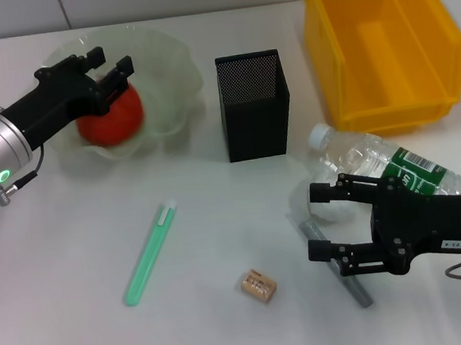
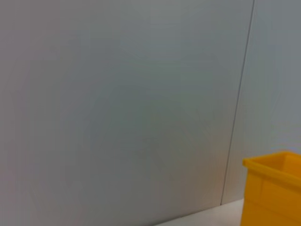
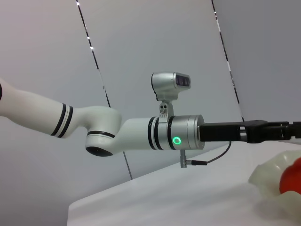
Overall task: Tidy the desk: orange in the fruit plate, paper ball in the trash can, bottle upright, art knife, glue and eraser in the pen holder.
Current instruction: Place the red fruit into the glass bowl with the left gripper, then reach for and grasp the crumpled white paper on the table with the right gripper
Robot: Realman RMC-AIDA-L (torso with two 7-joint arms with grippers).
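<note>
The orange point(image 1: 112, 119) lies in the pale-green fruit plate point(image 1: 172, 71) at the back left. My left gripper point(image 1: 112, 63) hovers just over it, open. Lying on its side at the right is the bottle point(image 1: 382, 161), its white cap pointing left. My right gripper point(image 1: 320, 222) is open in front of it, with the white paper ball point(image 1: 327, 208) between its fingers. The grey art knife point(image 1: 340, 272) lies under the lower finger. The green glue point(image 1: 149, 254) and the tan eraser point(image 1: 258, 286) lie on the table in front of the black pen holder point(image 1: 254, 104). The yellow trash can point(image 1: 382, 41) stands at the back right.
The white table point(image 1: 55, 306) stretches to the front left. In the right wrist view the left arm point(image 3: 155, 134) reaches toward the fruit plate point(image 3: 270, 174) and orange point(image 3: 292, 176). The left wrist view holds only the wall and a corner of the trash can point(image 2: 275, 188).
</note>
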